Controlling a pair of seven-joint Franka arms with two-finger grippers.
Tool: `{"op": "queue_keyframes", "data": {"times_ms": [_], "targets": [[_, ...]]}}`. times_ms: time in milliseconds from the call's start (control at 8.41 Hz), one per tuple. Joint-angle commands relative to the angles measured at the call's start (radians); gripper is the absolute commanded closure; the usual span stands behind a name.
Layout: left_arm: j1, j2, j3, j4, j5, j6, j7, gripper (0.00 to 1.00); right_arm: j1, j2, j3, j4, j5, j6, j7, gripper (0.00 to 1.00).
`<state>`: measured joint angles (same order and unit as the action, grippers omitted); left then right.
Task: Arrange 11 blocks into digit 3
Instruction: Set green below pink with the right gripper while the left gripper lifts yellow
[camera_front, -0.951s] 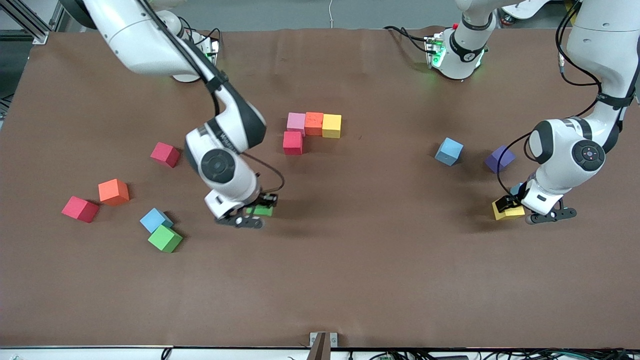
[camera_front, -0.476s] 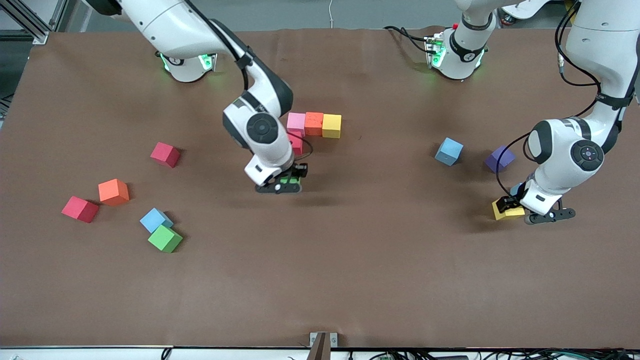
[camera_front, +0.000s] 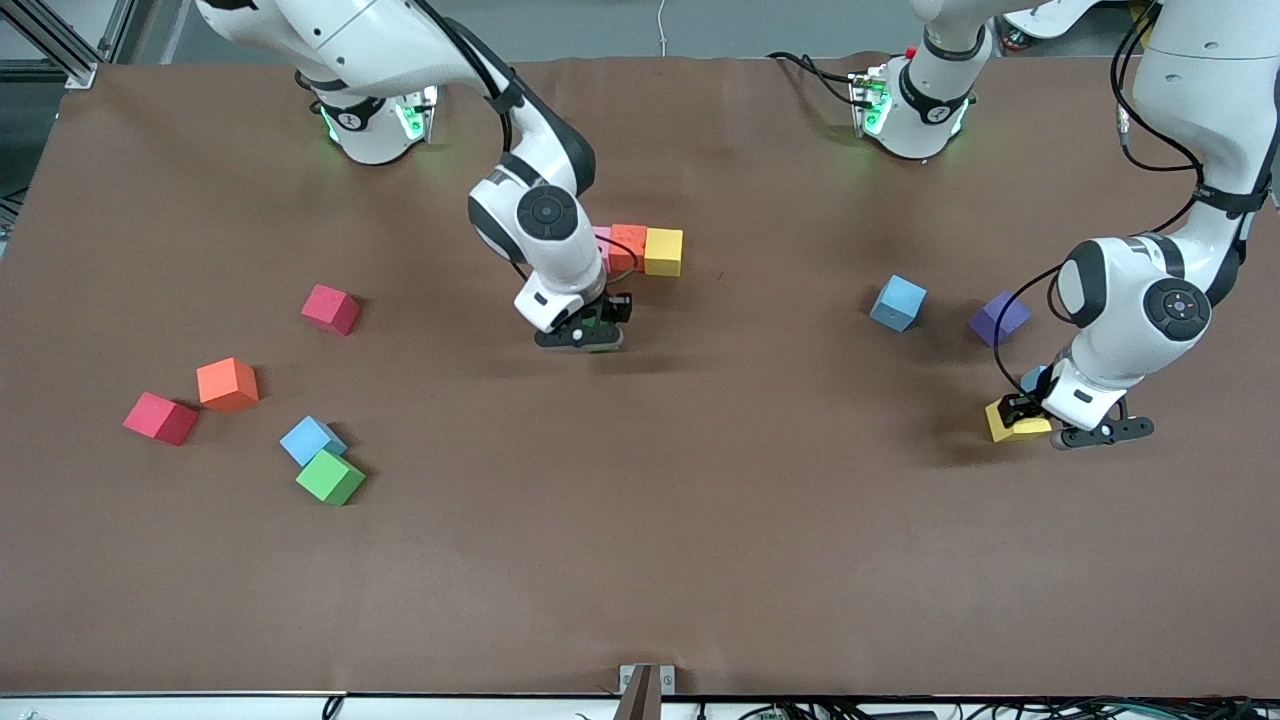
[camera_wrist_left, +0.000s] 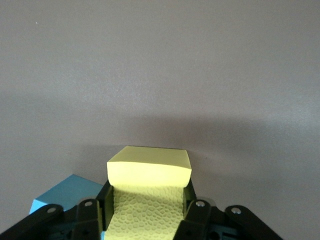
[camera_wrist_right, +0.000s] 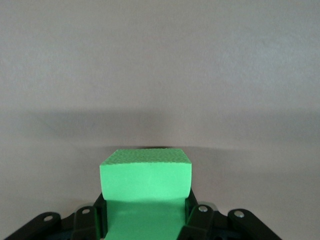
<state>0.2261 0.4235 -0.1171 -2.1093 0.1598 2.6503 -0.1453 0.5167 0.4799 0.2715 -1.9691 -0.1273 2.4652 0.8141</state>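
Carrying its clamped green cube (camera_wrist_right: 146, 175), right gripper (camera_front: 590, 325) now hides the red cube; left gripper (camera_front: 1040, 418) pinches yellow cube (camera_front: 1012, 425).

white arms, black joints, cables

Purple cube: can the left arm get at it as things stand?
Probably not right now. The purple cube stands free on the mat beside the left arm's wrist, nothing on it, but the left gripper is shut on a yellow cube, so its fingers are taken.
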Motion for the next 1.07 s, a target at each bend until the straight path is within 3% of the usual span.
{"op": "queue_keyframes", "data": {"times_ms": [0, 357, 595, 951], "targets": [[0.001, -0.04, -0.007, 0.004, -0.009, -0.021, -0.013, 0.74, 0.023, -0.07, -0.018, -0.083, -0.044, 0.012, 0.052, 0.97], [-0.004, -0.049, -0.047, 0.148, -0.035, -0.211, -0.139, 0.74, 0.022, -0.067, -0.018, -0.089, -0.118, 0.018, 0.12, 0.97], [-0.01, -0.045, -0.088, 0.211, -0.036, -0.251, -0.305, 0.74, 0.023, -0.067, -0.018, -0.097, -0.118, 0.021, 0.12, 0.97], [-0.083, -0.042, -0.124, 0.232, -0.034, -0.279, -0.598, 0.74, 0.022, -0.066, -0.018, -0.1, -0.118, 0.026, 0.134, 0.96]]}}
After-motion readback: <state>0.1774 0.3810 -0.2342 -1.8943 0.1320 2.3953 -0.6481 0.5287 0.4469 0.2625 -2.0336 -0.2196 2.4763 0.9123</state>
